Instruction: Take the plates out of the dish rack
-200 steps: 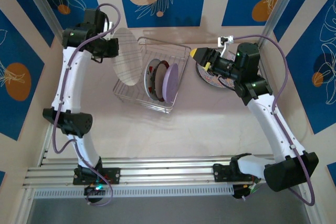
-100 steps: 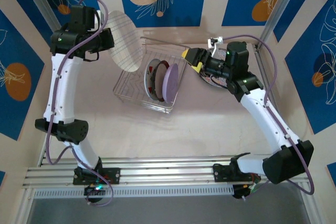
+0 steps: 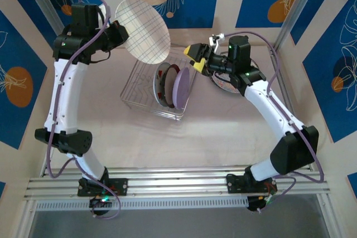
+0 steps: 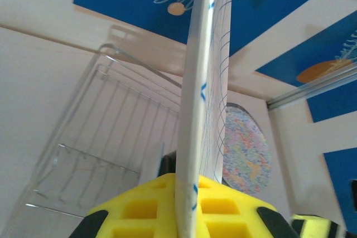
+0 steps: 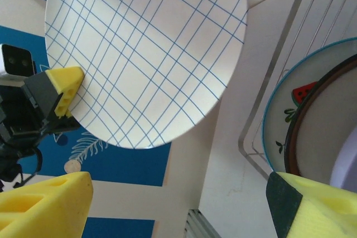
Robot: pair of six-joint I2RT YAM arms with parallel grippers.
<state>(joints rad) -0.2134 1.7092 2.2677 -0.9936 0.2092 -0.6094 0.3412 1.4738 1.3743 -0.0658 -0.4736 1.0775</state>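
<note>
The left end effector (image 3: 116, 30) is clamping the white grid-lined plate (image 3: 142, 32) by its rim alone, high above the dish rack (image 3: 135, 97) near the table's far edge. A slip would likely be dropping it onto the lilac plate (image 3: 181, 88) standing in the rack. The right end effector (image 3: 196, 58) is gaping wide, holding nothing, and is close beside the raised plate, risking a knock. The left arm is standing tall, wrist bending rightward.

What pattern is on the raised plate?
White plate with blue grid lines; right wrist view shows best.
</note>
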